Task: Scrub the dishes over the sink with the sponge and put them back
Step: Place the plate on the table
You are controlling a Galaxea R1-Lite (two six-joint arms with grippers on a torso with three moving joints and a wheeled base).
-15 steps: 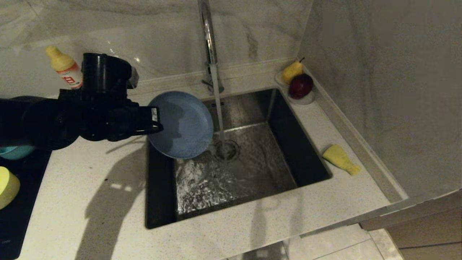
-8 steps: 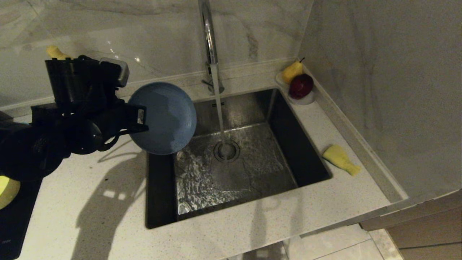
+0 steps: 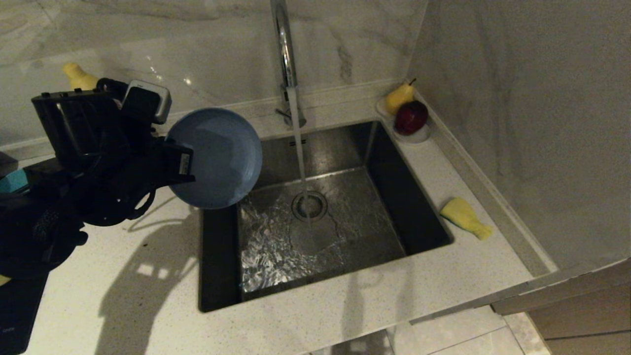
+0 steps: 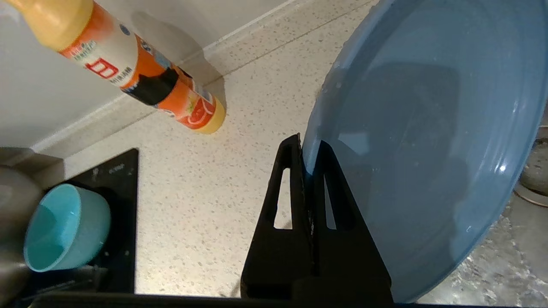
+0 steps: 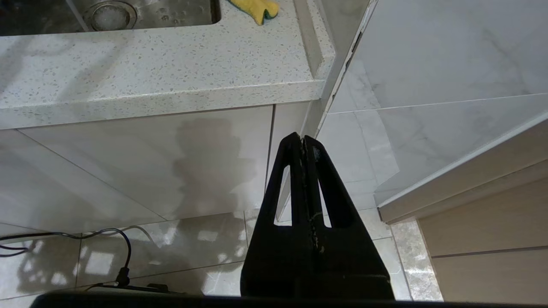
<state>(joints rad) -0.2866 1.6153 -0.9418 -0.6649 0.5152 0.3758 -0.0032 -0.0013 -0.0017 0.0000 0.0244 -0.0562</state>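
**Blue plate lifted at the sink's left edge, sponge lying unused**

Black and pinched tight, the right hand [image 5: 305,141] is hanging parked below the surface's [image 3: 345,305] near edge, gripping nothing. Farther in, the left hand [image 4: 306,149] is clamping the rim of the light-blue plate [image 3: 214,158], holding it tilted on edge beside the running water in the sink [image 3: 320,222]. Its face is looking smooth, glossy and wet. To the right, the sponge [image 3: 463,217] is lying apart, so scrubbing is likely pending. At far left, the teal bowl [image 4: 60,226] is waiting.
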